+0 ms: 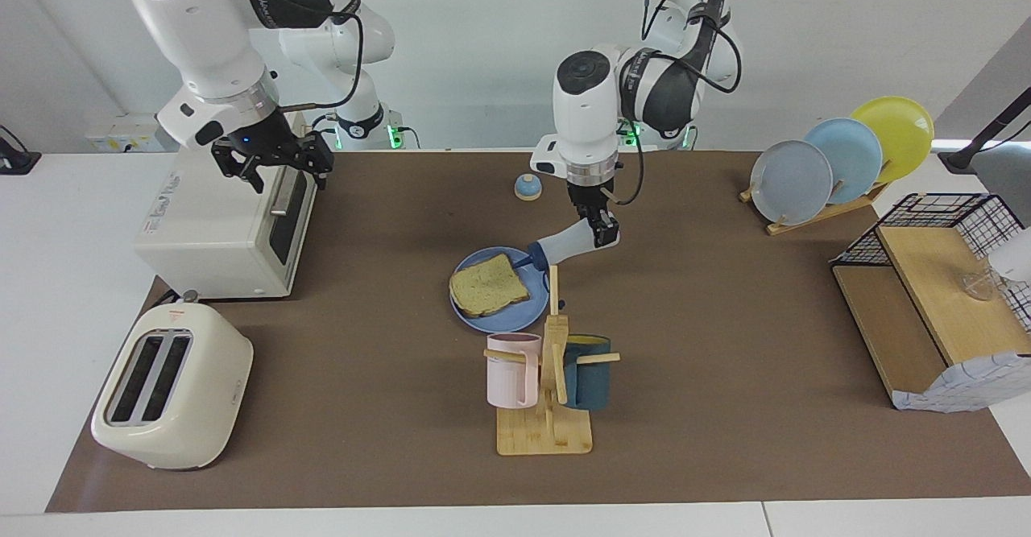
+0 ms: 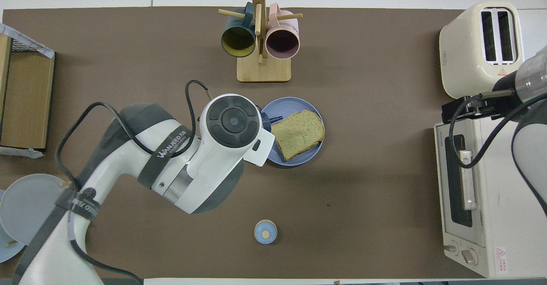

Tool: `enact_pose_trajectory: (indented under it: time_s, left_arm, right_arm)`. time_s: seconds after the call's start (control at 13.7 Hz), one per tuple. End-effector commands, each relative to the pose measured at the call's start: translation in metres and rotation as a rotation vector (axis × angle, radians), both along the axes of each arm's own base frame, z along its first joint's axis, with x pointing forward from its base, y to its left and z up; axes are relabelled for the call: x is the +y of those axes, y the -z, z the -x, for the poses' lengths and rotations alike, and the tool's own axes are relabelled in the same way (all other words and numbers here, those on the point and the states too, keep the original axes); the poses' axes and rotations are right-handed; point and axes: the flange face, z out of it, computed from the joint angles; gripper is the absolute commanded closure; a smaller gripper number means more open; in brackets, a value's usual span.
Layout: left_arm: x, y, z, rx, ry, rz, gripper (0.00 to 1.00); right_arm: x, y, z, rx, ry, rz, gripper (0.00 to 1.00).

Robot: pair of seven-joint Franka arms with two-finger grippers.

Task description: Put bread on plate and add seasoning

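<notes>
The left gripper (image 1: 600, 231) holds the seasoning bottle (image 1: 564, 245) in its fingers, tipped cap-down over the blue plate (image 1: 501, 321), where the bread (image 1: 488, 285) lies. The right gripper (image 1: 278, 163) waits over the oven (image 1: 217, 227), fingers spread apart.

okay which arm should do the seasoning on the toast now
Left. Its tool already holds the seasoning bottle tipped, cap toward the bread on the blue plate. The right tool waits over the toaster oven.
</notes>
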Motion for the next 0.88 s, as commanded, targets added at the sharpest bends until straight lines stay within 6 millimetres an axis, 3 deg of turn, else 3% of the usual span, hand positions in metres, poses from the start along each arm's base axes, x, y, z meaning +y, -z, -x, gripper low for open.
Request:
enact_pose_trajectory:
  time_s: [0.0, 0.15, 0.44, 0.66, 0.8]
  left_arm:
    - [-0.028, 0.009, -0.004, -0.011, 0.029, -0.188, 1.00]
    - [-0.054, 0.025, -0.009, -0.010, 0.040, -0.290, 1.00]
    - [-0.056, 0.025, -0.010, -0.128, 0.119, -0.494, 1.00]
    - [-0.077, 0.020, 0.010, -0.139, 0.154, -0.510, 1.00]
    - [-0.103, 0.013, 0.034, -0.159, 0.200, -0.501, 1.00]
  right_arm:
    - [-0.005, -0.007, -0.001, 0.005, -0.021, 0.017, 0.00]
    - [-0.002, -0.013, 0.008, 0.011, -0.020, 0.015, 0.00]
    - [-0.019, -0.010, 0.005, 0.009, -0.018, 0.000, 0.00]
    - [-0.019, -0.013, 0.000, -0.027, -0.015, -0.005, 0.00]
    - [-0.018, -0.011, 0.001, -0.014, -0.020, -0.004, 0.00]
